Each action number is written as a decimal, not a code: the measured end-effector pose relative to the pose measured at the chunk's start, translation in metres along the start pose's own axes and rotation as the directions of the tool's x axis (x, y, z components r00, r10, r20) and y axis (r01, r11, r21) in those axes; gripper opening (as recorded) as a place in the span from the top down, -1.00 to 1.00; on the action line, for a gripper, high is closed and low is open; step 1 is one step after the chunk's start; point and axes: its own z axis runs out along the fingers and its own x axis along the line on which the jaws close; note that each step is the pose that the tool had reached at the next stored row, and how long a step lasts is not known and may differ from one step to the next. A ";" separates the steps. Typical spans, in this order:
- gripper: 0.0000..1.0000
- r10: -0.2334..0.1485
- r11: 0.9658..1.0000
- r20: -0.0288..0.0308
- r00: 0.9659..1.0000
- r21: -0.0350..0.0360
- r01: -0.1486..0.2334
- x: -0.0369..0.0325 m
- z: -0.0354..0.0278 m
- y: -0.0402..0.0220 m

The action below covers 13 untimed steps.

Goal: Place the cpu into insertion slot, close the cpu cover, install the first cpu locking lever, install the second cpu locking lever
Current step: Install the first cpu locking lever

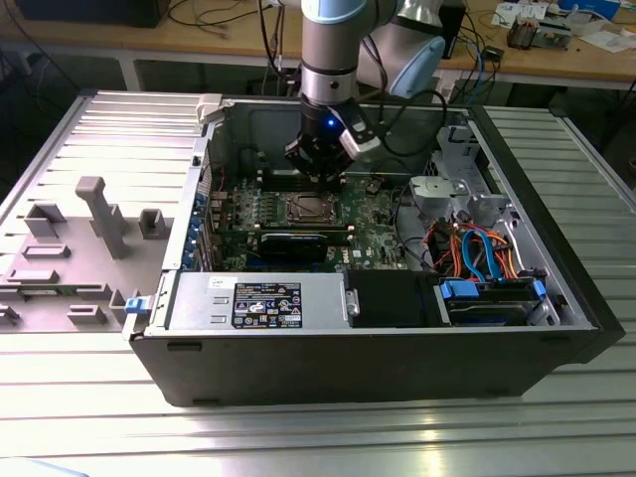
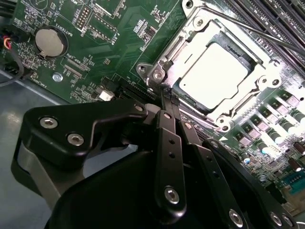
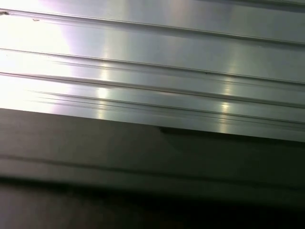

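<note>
The cpu [image 2: 214,71] lies flat in the insertion slot [image 1: 306,207], its pale metal face showing through the window of the cpu cover [image 2: 190,44]. The cover lies down over it. A thin metal locking lever [image 2: 257,29] runs along the far side of the socket frame. My gripper [image 2: 164,91] is shut, its black fingers pressed together, with the tips at one corner of the socket beside a screw. In the exterior view the gripper [image 1: 320,177] hangs inside the open computer case just above the socket.
Long black memory slots [image 2: 281,19] border the socket, and a coin battery [image 2: 49,42] sits on the green board. A black expansion card [image 1: 293,243], the grey power-supply box [image 1: 258,301] and coloured cables [image 1: 477,248] crowd the case. A grey fixture [image 1: 99,214] stands at the exterior view's left.
</note>
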 end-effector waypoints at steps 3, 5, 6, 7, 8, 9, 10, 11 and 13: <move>0.79 0.000 1.000 0.000 1.000 0.000 0.000 -0.0008 0.0003 -0.0003; 0.79 0.000 1.000 0.002 1.000 0.000 0.000 0.0004 0.0005 -0.0001; 0.79 0.000 1.000 0.003 1.000 0.000 0.000 0.0046 0.0003 0.0003; 0.79 0.000 1.000 0.005 1.000 0.000 0.000 0.0078 0.0002 0.0007; 0.79 0.000 1.000 0.007 1.000 0.000 0.000 0.0104 0.0003 0.0011; 0.79 0.000 1.000 0.009 1.000 0.001 0.000 0.0148 0.0001 0.0015; 0.79 0.000 1.000 0.010 1.000 0.001 0.000 0.0176 -0.0001 0.0018; 0.79 0.000 1.000 0.012 1.000 0.001 0.000 0.0206 -0.0001 0.0022; 0.79 0.000 1.000 0.014 1.000 0.001 0.000 0.0261 -0.0002 0.0028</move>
